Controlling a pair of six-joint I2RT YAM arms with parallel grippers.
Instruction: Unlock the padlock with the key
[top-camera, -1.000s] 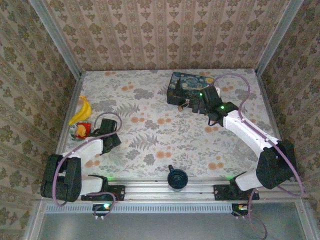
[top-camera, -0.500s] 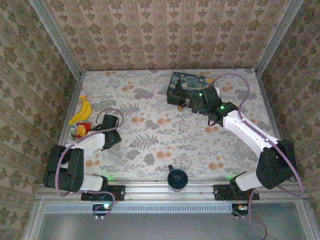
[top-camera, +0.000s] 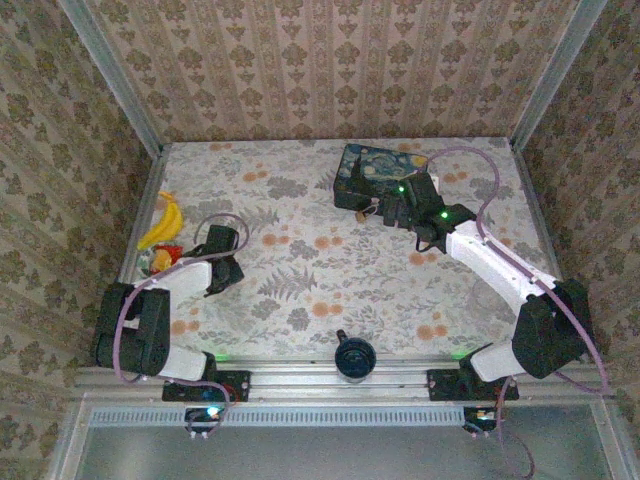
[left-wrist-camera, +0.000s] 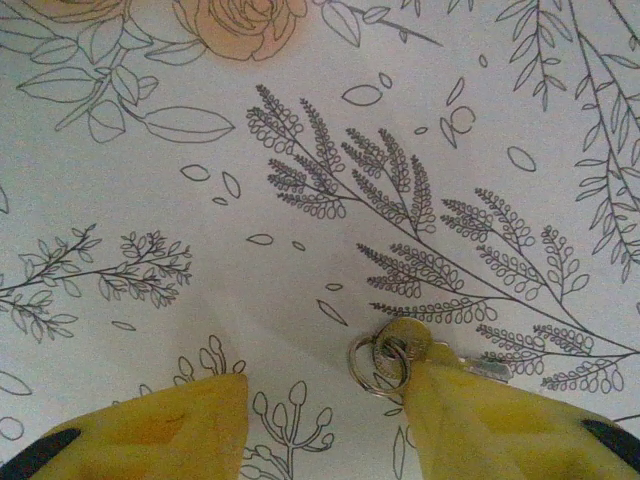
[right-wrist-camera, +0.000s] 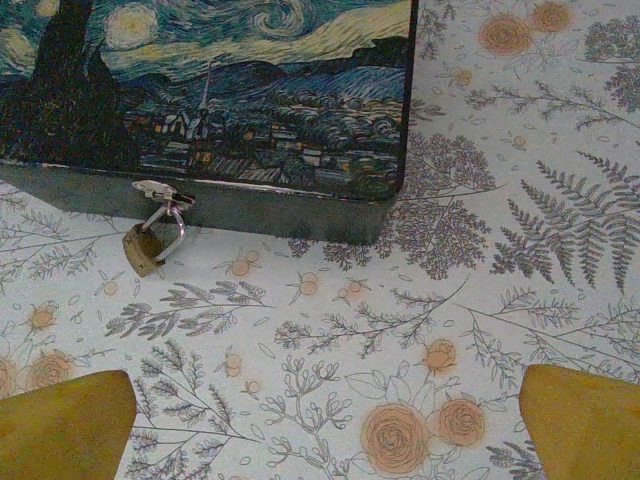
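Note:
The key (left-wrist-camera: 412, 342), brass with a steel ring (left-wrist-camera: 378, 362), lies flat on the flowered cloth. My left gripper (left-wrist-camera: 328, 382) stands open over it. Its right finger (left-wrist-camera: 500, 425) covers part of the key's blade and its left finger (left-wrist-camera: 150, 430) is well apart. In the top view the left gripper (top-camera: 214, 282) points down at the cloth at the left. The small brass padlock (right-wrist-camera: 145, 250) hangs by its silver shackle from the hasp of the dark blue painted box (right-wrist-camera: 230, 100). My right gripper (right-wrist-camera: 325, 385) is open with nothing between its fingers, just short of the box (top-camera: 375, 170) and the padlock (top-camera: 361, 214).
A banana (top-camera: 165, 220) and a red packet (top-camera: 160, 260) lie at the table's left edge, close to the left arm. A dark blue mug stands at the near rail between the arm bases. Papered walls close in the table on three sides.
The left gripper has shifted slightly away from the near edge and its jaws have narrowed a little. The right arm, box and padlock have not moved.

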